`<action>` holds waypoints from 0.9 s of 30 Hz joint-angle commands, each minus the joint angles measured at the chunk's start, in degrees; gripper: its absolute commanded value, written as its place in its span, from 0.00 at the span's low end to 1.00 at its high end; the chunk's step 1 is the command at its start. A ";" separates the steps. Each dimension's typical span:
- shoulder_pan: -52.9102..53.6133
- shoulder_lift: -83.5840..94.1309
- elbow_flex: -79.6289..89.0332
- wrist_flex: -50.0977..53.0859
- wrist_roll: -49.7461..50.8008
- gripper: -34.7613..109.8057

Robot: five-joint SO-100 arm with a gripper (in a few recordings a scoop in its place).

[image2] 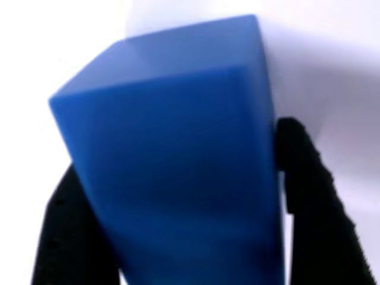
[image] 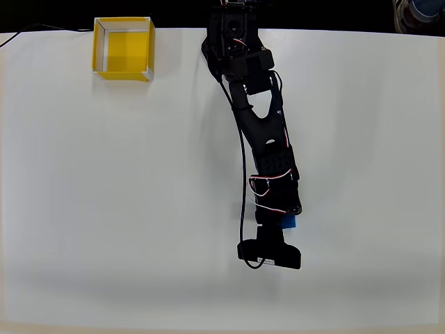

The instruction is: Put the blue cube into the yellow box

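We see the blue cube (image2: 178,154) clamped between the black fingers (image2: 309,190) of the gripper (image: 274,233) – one on each side, closed against its faces. It sits low on the white table (image: 104,209), well apart from the yellow box (image: 124,49) at the upper left of the overhead view.

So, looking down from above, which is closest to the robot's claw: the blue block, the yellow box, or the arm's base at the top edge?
1. The blue cube: right at the gripper, between its fingers in the wrist view.
2. The arm's base: top centre, well above the gripper.
3. The yellow box: top left corner of the table, farthest.
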 commanded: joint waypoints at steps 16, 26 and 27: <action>20.21 16.79 -17.67 6.86 -13.18 0.35; 43.15 18.46 -26.46 8.17 -18.11 0.35; 45.79 19.25 -26.37 8.17 -18.19 0.35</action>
